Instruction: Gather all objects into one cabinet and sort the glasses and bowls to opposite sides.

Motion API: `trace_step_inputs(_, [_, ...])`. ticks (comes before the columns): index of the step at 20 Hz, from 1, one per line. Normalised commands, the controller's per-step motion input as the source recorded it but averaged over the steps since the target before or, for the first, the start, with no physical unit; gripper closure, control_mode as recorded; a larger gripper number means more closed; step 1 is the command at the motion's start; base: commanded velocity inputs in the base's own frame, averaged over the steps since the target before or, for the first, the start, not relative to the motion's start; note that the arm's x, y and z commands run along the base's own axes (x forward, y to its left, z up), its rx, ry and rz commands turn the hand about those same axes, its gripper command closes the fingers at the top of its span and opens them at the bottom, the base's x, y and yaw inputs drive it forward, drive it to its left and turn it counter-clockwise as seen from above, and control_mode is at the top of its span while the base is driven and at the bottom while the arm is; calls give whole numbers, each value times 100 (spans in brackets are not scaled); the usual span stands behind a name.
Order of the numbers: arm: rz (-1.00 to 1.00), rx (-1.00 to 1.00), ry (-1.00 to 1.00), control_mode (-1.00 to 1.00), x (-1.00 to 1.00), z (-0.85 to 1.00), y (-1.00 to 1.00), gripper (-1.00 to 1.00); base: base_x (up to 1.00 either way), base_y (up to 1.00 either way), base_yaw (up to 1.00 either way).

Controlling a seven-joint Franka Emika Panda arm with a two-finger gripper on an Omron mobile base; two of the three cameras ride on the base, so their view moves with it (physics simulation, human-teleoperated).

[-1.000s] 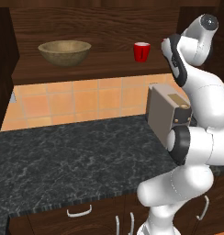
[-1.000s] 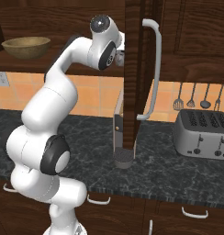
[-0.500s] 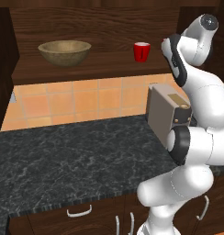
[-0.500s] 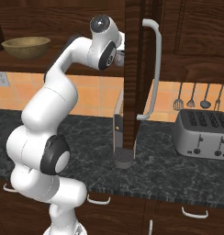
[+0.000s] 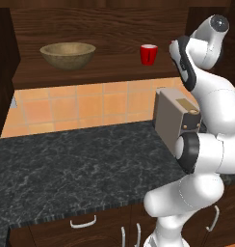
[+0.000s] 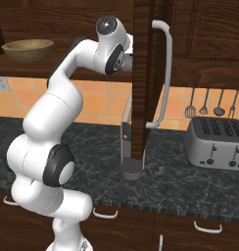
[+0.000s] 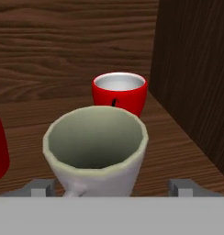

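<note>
Your pale grey tumbler-like cup [image 7: 96,149] stands upright on the dark wooden cabinet shelf [image 7: 187,156], just before a white-rimmed red cup [image 7: 119,94], glasses grouped rightward, opposite the tan wooden bowl [image 5: 67,54]. Your fingers [image 7: 180,187] stand wide either side, apparently gripping nothing.

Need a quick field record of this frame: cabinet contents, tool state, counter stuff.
cabinet: dark wood, door open
left side of shelf: tan bowl
right side of shelf: red cup
hand view: pale grey cup standing on the shelf between the tool tips; red vessel with white rim behind it
tool: open, tips apart either side of the grey cup
counter: toaster at right
</note>
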Motion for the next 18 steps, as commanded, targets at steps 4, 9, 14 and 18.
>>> trace_step_inputs(4, [0,0,0,-100,-3,0,0,-100,0,0,0])
trace_step_inputs(9, [-1,0,0,-100,-72,5,0,-100,0,0,0])
trace_step_inputs(14, [-10,0,0,-100,-62,19,28,-100,0,0,0])
trace_step_inputs(18, [-14,0,0,-100,-41,25,51,-100,0,0,0])
